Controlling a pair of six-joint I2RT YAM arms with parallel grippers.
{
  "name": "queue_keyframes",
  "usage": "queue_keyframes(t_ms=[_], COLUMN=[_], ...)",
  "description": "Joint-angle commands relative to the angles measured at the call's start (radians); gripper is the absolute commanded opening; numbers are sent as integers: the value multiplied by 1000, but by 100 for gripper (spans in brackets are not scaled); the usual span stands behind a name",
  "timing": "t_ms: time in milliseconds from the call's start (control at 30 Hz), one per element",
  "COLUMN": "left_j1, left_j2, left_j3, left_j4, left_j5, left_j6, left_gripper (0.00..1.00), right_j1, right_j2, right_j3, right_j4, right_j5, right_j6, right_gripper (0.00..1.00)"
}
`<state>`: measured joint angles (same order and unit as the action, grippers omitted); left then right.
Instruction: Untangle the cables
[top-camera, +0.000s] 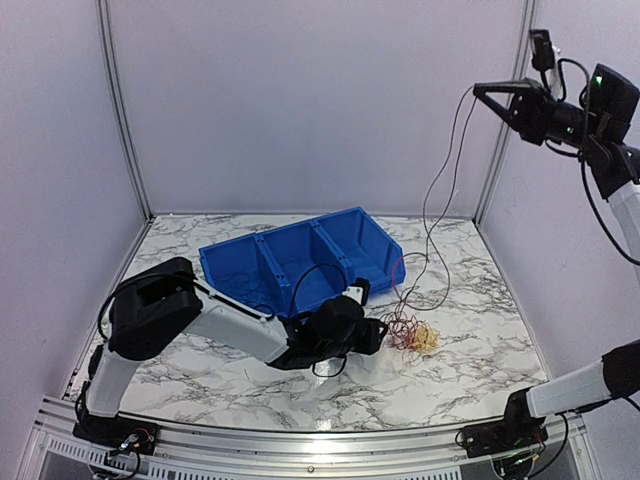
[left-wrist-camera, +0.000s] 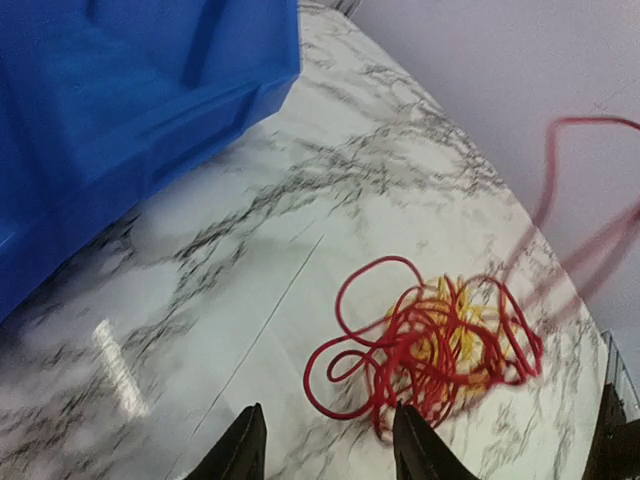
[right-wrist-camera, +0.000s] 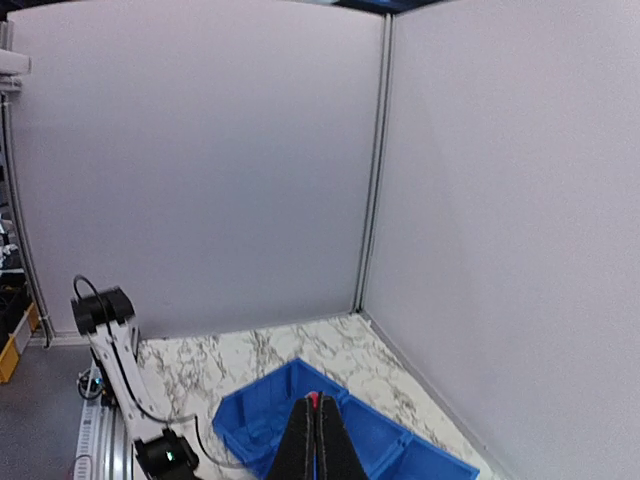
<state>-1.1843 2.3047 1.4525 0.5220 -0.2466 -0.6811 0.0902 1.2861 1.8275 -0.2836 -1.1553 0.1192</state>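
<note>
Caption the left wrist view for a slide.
Open left gripper beside tangled red and yellow cables on marble table, blue bin upper left.

No writing, label, brand, number or sign can be read in any of the three views. The blue bin (top-camera: 232, 280), the marble table (top-camera: 470, 350) and the cables (top-camera: 412, 335) carry no legible marking, and anything printed on the arm housings is too small to make out.

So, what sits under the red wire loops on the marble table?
A small yellow wire bundle shows through the red wire loops, resting on the white marble tabletop. The crossing red strands cover its middle, so any darker wire beneath cannot be made out.
</note>
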Motion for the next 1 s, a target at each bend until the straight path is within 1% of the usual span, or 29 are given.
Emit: queue_keyframes(t_ms=[0, 67, 200, 300, 367, 400, 467, 600, 733, 800, 900, 967], left_j1=[-26, -26, -26, -26, -26, -27, -30, -41, -41, -41, -41, -41], left_j2=[-246, -347, -531, -642, -721, -749, -792, -813, -793, -777, -749, -722], left_j3=[-237, -343, -501, -580, -607, -611, -604, -544, -482, -448, -398, -365], left_j4=[38, 69, 82, 82, 82, 86, 101, 105, 105, 103, 103, 103], left_j5=[-54, -78, -165, -227, -226, -204, -128, 12, 59, 124, 211, 238], left_j6=[117, 147, 189, 209, 253, 287, 393, 530, 638, 701, 744, 754], left_gripper=[48, 51, 56, 59, 60, 60, 61, 62, 63, 63, 64, 64], right_j1=[16, 50, 168, 205, 226, 239, 272, 340, 401, 421, 451, 467], right_j2=[-81, -112, -145, -152, -146, -144, -139, -125, -100, -92, -82, -76], right_j3=[-191, -274, -395, -462, -484, -491, -505, -518, -491, -482, -477, -482], right_j4=[-154, -172, -218, -233, -261, -273, -285, -318, -381, -399, -416, -417], right_j5=[113, 142, 220, 228, 237, 240, 257, 260, 259, 263, 292, 301], right_j6=[-193, -223, -302, -339, -368, -382, -398, -458, -515, -530, -548, -558], right_gripper=[0, 0, 0, 0, 0, 0, 0, 0, 0, 0, 0, 0])
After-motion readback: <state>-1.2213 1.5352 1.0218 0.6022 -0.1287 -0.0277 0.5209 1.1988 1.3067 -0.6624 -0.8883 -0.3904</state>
